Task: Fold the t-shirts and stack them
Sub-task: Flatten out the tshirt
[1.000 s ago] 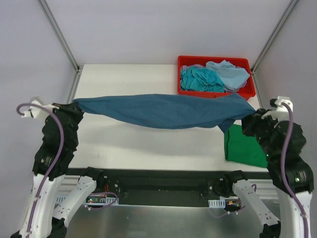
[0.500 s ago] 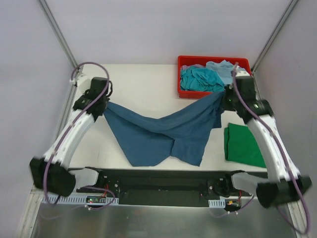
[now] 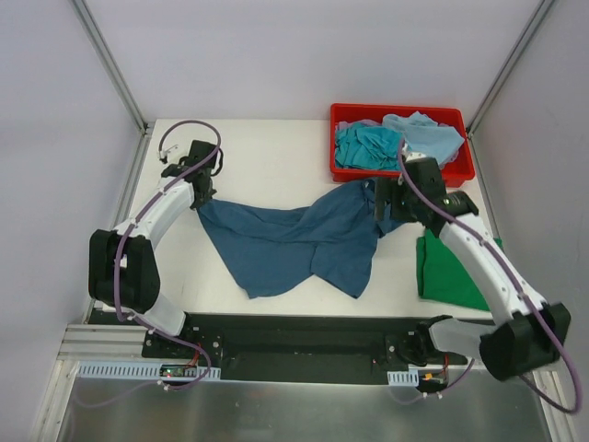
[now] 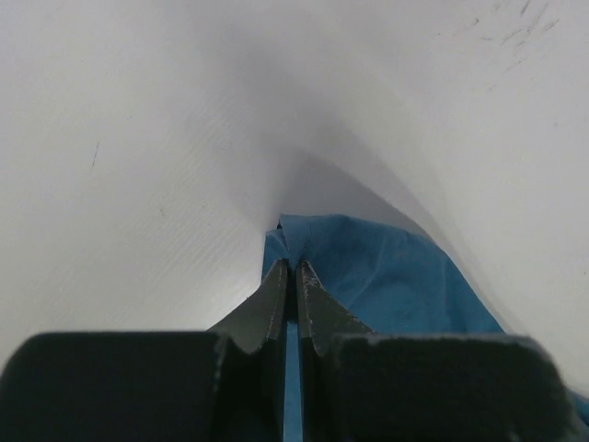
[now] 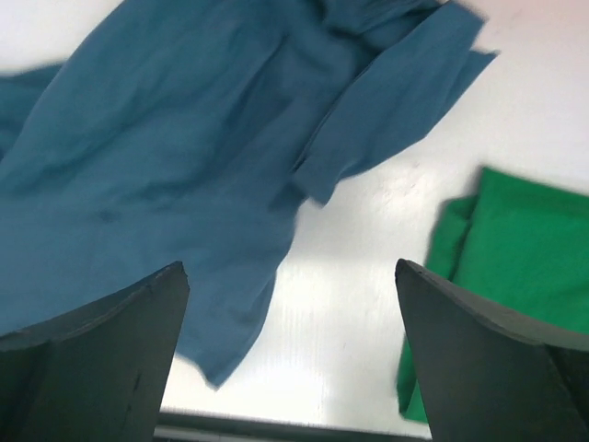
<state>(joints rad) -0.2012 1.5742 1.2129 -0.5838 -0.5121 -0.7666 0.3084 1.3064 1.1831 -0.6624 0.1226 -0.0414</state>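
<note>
Left pincer (image 3: 197,191) pinches one corner of the rumpled dark teal-blue t-shirt (image 3: 294,241), which sprawls mid-tabletop (image 3: 267,152). Left wrist view: jaws closed tight on blue cloth. Right wrist view: right pincer (image 5: 290,269) gapes wide over the shirt, with a green t-shirt (image 5: 515,249) lying near.

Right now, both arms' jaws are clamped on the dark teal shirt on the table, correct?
Not both. The left jaws are shut on the dark teal shirt, but the right wrist view shows the right jaws wide open, holding nothing.
</note>
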